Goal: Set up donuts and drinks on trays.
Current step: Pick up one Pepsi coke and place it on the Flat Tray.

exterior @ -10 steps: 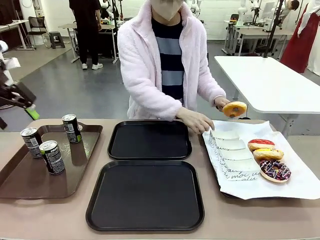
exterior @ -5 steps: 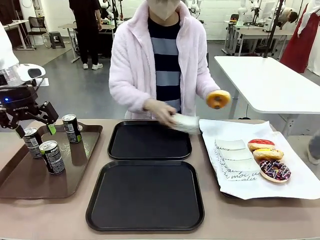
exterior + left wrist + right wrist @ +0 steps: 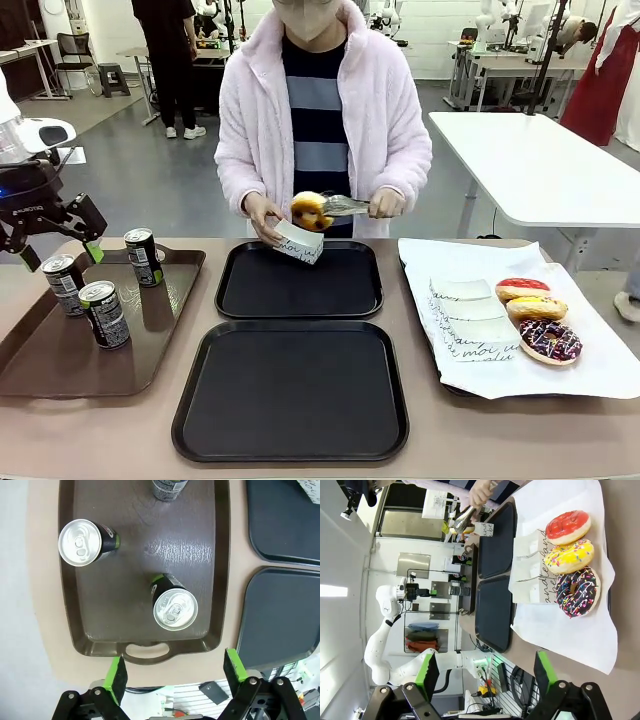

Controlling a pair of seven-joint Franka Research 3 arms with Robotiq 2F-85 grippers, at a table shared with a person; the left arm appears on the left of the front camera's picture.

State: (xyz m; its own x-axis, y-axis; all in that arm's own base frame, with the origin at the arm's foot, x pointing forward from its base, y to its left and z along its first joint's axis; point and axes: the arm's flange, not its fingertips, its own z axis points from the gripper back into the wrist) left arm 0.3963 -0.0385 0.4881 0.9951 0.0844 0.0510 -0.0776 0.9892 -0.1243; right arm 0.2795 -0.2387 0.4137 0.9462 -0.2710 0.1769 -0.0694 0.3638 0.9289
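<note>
Shows left claw (image 3: 175,669) spread over brown tray (image 3: 145,555) of cans (image 3: 175,608) — right claw (image 3: 485,669) spread, empty — and a person's tongs (image 3: 345,205) holding glazed donut (image 3: 308,210) at paper box (image 3: 300,243).

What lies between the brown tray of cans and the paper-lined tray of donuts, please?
The near black tray and far black tray, in the front view.

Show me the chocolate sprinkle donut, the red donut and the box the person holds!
chocolate donut (image 3: 561,346), front view, on its sprinkled icing.
red donut (image 3: 508,290), front view, on its red icing.
white box (image 3: 302,245), front view, on its printed side.
</note>
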